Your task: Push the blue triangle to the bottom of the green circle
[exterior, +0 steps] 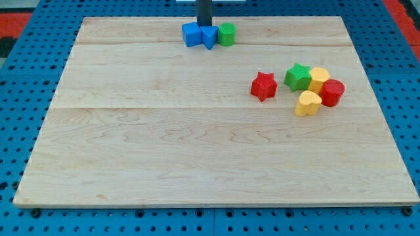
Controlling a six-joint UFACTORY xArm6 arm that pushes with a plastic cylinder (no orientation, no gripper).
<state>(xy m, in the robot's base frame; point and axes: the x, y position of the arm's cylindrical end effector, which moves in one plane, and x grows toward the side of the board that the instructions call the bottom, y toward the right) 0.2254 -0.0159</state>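
Three blocks crowd the board's top edge: a blue cube point(191, 34), the blue triangle point(209, 37) touching its right side, and the green circle point(227, 33) touching the triangle's right. My tip point(204, 24) sits just above the triangle, at the seam between it and the cube, though its very end seems hidden behind the blocks, so I cannot say for sure that it touches either; being a bare rod, it grips nothing. Trouble from here: a push toward the view's bottom could drag the cube along, or nudge the circle, since all three touch. Well apart, at the view's right, lie a red star point(264, 86), green star point(298, 77), two yellow blocks point(319, 79) point(308, 103) and a red block point(332, 92). No containers are on the wooden board point(197, 157).
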